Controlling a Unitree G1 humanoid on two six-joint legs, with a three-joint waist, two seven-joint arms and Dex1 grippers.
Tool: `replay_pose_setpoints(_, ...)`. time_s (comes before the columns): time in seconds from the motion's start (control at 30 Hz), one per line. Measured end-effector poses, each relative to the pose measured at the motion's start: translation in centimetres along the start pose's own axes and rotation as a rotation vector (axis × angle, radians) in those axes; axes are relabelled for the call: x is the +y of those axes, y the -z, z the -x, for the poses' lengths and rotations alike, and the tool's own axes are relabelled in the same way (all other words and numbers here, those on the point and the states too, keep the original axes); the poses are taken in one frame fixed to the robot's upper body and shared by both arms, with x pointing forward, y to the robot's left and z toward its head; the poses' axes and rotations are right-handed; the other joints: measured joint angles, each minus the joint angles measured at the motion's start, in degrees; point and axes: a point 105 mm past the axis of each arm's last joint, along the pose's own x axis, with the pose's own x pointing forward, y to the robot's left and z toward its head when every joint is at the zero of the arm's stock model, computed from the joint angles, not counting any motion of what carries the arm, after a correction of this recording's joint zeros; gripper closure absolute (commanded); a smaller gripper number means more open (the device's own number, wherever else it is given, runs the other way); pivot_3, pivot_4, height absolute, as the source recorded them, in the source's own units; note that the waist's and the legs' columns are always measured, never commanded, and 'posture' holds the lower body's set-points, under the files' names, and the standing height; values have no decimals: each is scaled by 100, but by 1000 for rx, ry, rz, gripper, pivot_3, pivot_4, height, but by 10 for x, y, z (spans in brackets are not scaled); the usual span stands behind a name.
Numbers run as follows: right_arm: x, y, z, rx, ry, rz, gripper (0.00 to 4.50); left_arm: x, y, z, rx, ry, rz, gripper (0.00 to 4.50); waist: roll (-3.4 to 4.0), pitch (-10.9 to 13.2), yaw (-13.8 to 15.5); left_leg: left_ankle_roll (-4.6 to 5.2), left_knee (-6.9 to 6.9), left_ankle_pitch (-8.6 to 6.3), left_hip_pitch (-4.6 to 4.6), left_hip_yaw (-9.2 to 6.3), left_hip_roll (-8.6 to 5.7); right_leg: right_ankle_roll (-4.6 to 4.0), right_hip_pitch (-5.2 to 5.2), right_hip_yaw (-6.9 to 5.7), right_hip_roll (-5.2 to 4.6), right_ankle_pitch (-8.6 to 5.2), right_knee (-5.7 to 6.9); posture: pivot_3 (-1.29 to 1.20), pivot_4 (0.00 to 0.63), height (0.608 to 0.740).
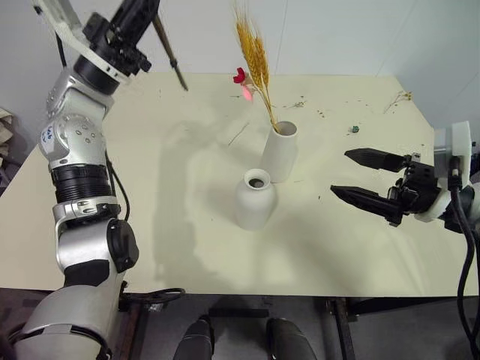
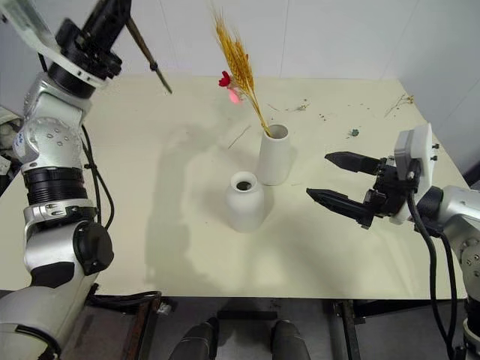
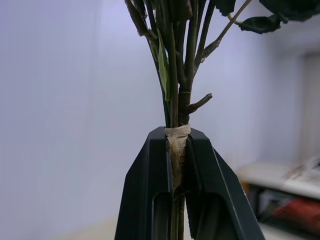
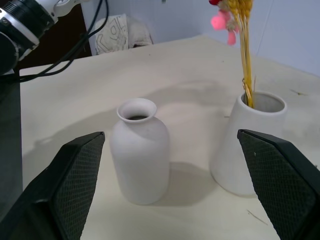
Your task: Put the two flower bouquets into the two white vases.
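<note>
- Clamping our left gripper (image 3: 179, 165) on the rose bouquet's stems (image 3: 176, 100), raised above the table (image 1: 187, 225), we aim their tips at the rounded vase (image 1: 256, 199).
- Our right gripper (image 1: 360, 176), jaws apart, is clear of the vases.

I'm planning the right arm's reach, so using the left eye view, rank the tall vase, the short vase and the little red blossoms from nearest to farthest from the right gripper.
1. Tall vase, left of the right gripper.
2. Short vase, further left, nearer the table's front edge.
3. Red blossoms, high up on the wheat stalks, toward the back.
</note>
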Motion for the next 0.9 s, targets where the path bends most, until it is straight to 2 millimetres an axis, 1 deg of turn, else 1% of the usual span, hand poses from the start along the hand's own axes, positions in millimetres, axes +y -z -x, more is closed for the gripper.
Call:
replay_pose_setpoints(0.07, 1, -1, 2, -1, 9, 6, 0, -11, -3, -5, -15, 63, 15, 4455, 0, 0, 8, 0, 6, 0, 0, -1, 0, -1, 3, 0, 2, 2, 1, 0, 150, 740)
replay_pose_setpoints(0.17, 3, 2, 4, 5, 20, 1, 0, -23, -3, -11, -47, 131, 67, 4455, 0, 0, 15, 0, 18, 0, 0, -1, 0, 1, 9, 1, 2, 6, -2, 0, 150, 740)
replay_pose_setpoints(0.3, 6, 0, 6, -3, 26, 7, 0, -42, 2, -20, -101, 246, 165, 4455, -1, 0, 21, 1, 28, 0, 0, -1, -1, 3, 16, 2, 2, 9, -5, 0, 150, 740)
replay_pose_setpoints(0.43, 10, -1, 14, -21, 26, -9, 0, -65, 11, -30, -156, 363, 264, 4455, -1, 1, 35, 4, 33, -2, 0, 0, -2, 4, 22, 3, 2, 10, -12, 0, 150, 740)
replay_pose_setpoints(0.53, 14, -1, 21, -34, 14, -15, 0, -74, 30, -29, -142, 398, 337, 4455, -1, 1, 50, 8, 35, -5, 5, 0, -2, 4, 30, 2, 3, 10, -16, 0, 150, 740)
replay_pose_setpoints(0.63, 18, -2, 26, -32, -8, -21, 0, -82, 59, -19, -102, 404, 418, 4455, -1, 1, 30, 10, 39, -6, 7, 1, -1, 4, 31, 4, 3, 10, -17, 0, 150, 740)
replay_pose_setpoints(0.7, 23, -6, 29, -28, -35, -4, 0, -87, 79, -10, -56, 400, 451, 4455, -1, 1, 16, 10, 40, -6, 7, 1, 0, 3, 31, 4, 4, 9, -17, 0, 150, 740)
replay_pose_setpoints(0.77, 28, -13, 30, -40, -70, 9, 0, -90, 93, -6, -23, 394, 461, 4455, -1, 1, 21, 10, 44, -6, 6, 1, 0, 2, 32, 4, 5, 9, -21, 0, 150, 740)
replay_pose_setpoints(0.9, 32, -20, 32, -46, -108, 23, 0, -88, 102, -4, -29, 376, 453, 4455, -1, 1, 25, 14, 47, -8, 7, 2, 0, 4, 48, 3, 5, 10, -49, 0, 150, 740)
